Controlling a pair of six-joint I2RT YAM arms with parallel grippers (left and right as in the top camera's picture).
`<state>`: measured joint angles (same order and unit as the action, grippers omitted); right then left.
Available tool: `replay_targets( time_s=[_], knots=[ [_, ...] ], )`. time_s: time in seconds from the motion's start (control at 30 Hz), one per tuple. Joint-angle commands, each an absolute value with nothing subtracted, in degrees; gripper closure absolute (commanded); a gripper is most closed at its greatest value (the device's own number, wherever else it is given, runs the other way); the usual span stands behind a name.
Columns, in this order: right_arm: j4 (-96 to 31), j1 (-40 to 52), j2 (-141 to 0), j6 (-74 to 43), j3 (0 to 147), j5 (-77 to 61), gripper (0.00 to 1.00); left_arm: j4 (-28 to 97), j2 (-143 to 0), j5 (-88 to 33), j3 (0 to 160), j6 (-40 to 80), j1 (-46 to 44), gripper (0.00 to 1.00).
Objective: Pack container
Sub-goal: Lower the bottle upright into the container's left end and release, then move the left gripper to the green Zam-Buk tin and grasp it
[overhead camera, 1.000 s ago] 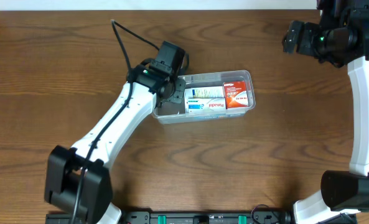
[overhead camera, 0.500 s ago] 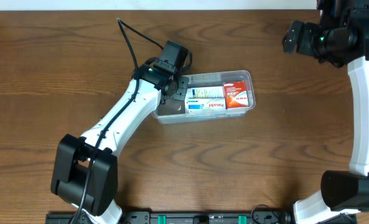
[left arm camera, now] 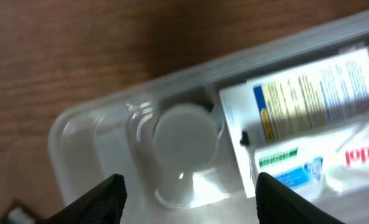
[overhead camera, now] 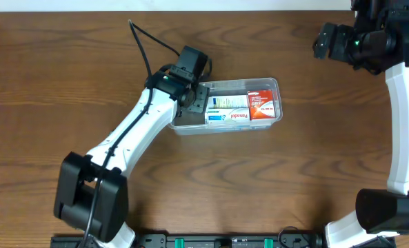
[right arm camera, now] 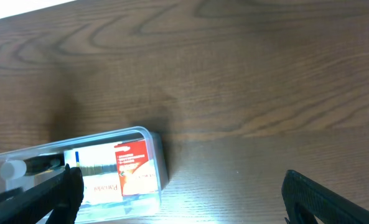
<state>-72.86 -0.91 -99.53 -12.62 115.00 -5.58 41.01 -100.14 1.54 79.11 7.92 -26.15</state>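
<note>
1. Overhead view, left side: shows the left arm nudged slightly toward the far edge over the last second, with the left hand [overhead camera: 194, 102] poised above the left end of the container [overhead camera: 276, 85].
2. From the left wrist: finds that hand spread wide and empty, with a white-capped bottle [left arm camera: 184, 134] sitting in the tub directly beneath. Suggests a drop just finished.
3. Centre: finds the container mid-tabletop [overhead camera: 52, 69], unmoved, holding a white-and-blue Panadol box [overhead camera: 226, 103] beside a red-and-white box [overhead camera: 263, 105]. Looks nearly packed, with nothing loose left outside.
4. Far right: leaves the right hand [overhead camera: 325, 43] parked well apart, unmoved, fingers wide and empty. Obstructs nothing.
</note>
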Motion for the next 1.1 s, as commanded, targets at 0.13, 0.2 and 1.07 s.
replay_targets(
  time_s=[0.13, 0.2, 1.07],
  knots=[
    [-72.93, -1.06, -99.33, -13.23, 115.26, -5.58, 0.01, 50.06, -86.04, 2.26, 81.14, 8.49, -25.69, 0.26],
    [-72.95, -1.06, -99.33, -13.23, 115.26, -5.58, 0.01, 53.63, -83.48, 3.44, 81.14, 8.49, -24.49, 0.25],
    [-72.95, -1.06, -99.33, -13.23, 115.26, -5.58, 0.01, 58.85, -110.50, -0.62, 75.96, 25.78, 2.90, 0.20]
  ],
)
